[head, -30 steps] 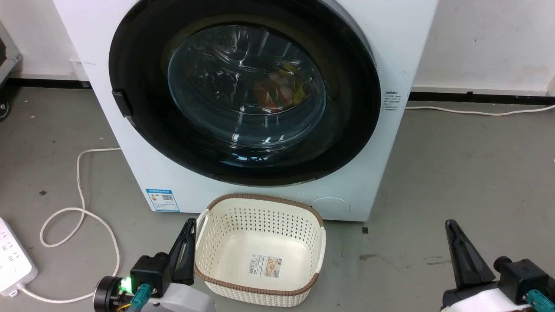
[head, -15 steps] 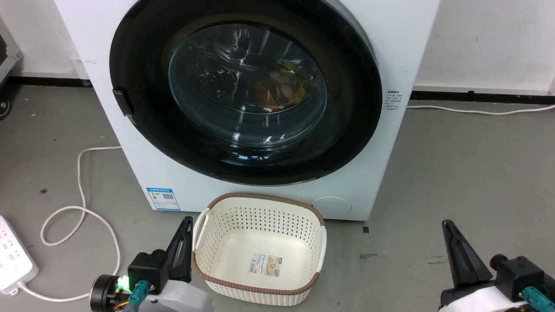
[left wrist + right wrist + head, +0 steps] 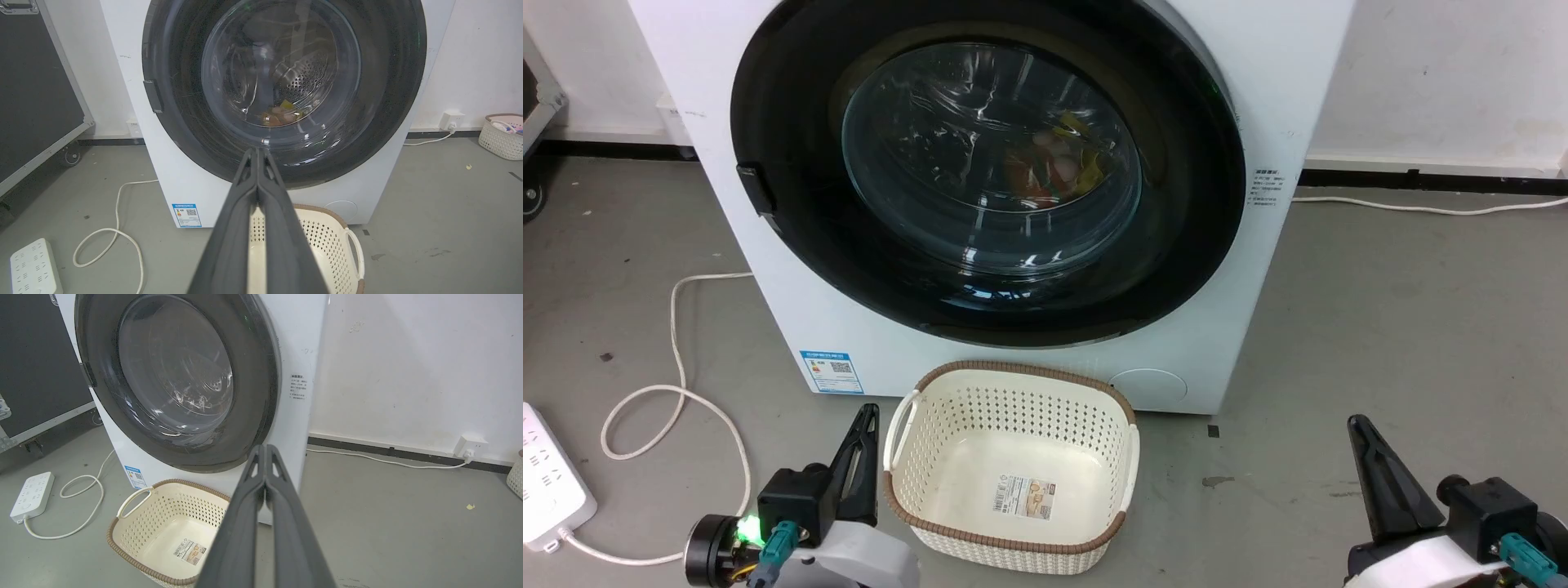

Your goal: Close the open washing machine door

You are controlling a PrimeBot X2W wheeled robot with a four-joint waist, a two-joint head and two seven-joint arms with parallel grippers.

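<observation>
The white washing machine (image 3: 1282, 98) stands in front of me. Its washing machine door (image 3: 1176, 245), with a glossy black rim and a glass bowl window, lies flat against the front; coloured laundry shows through the glass. The door handle (image 3: 756, 189) is on its left edge. My left gripper (image 3: 869, 412) is shut and empty, low at the left, well short of the door. My right gripper (image 3: 1354, 423) is also shut and empty, low at the right. The left gripper (image 3: 258, 152) points at the door's lower rim (image 3: 184, 102). The right gripper (image 3: 265, 448) points at the machine's lower right corner beside the door (image 3: 253, 396).
A cream perforated basket (image 3: 1013, 373) sits empty on the floor between my grippers, touching the machine's base. A white power strip (image 3: 547, 482) and looped cable (image 3: 674, 327) lie at the left. A black wheeled case (image 3: 36, 102) stands left; another basket (image 3: 500, 136) far right.
The whole head view has shifted slightly, so the camera moved. Both grippers stay shut and sit a little further left in view. The door looks the same.
</observation>
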